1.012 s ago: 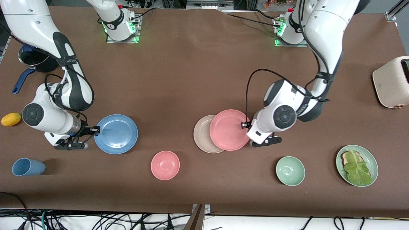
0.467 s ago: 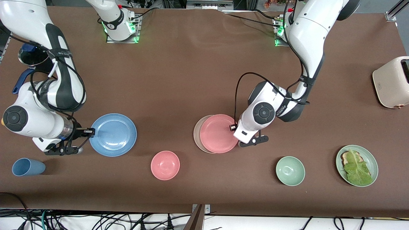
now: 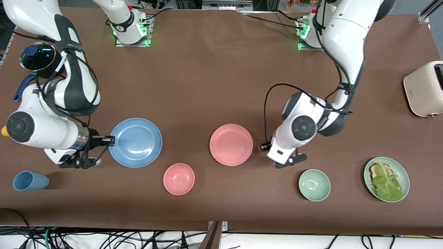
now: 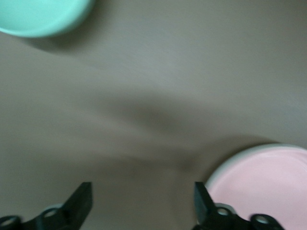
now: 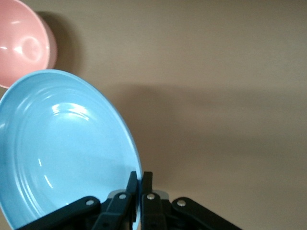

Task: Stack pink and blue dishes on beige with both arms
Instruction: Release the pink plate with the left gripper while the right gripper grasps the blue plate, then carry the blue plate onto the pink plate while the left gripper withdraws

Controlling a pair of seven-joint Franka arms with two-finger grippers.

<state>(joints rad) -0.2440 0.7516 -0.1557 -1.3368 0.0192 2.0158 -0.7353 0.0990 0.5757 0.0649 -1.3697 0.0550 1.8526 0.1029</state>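
Note:
The pink plate (image 3: 231,144) lies flat at the table's middle, covering the beige plate, which is hidden in the front view. In the left wrist view a pale rim edges the pink plate (image 4: 268,187). My left gripper (image 3: 262,148) (image 4: 142,203) stands open just off that plate's edge, toward the left arm's end, holding nothing. My right gripper (image 3: 110,140) (image 5: 139,179) is shut on the rim of the sky-blue plate (image 3: 135,142) (image 5: 62,143), which hangs tilted above the table toward the right arm's end.
A pink bowl (image 3: 179,178) (image 5: 21,45) and a green bowl (image 3: 314,185) (image 4: 38,17) sit nearer the camera. A pale green plate (image 3: 401,169) holds toast and lettuce. Also here: a blue cup (image 3: 30,181), a cream toaster (image 3: 425,89) and a lidded pot (image 3: 38,58).
The left gripper set the pink plate down on the beige one, let go and drew back. The right gripper carried the blue plate toward the middle.

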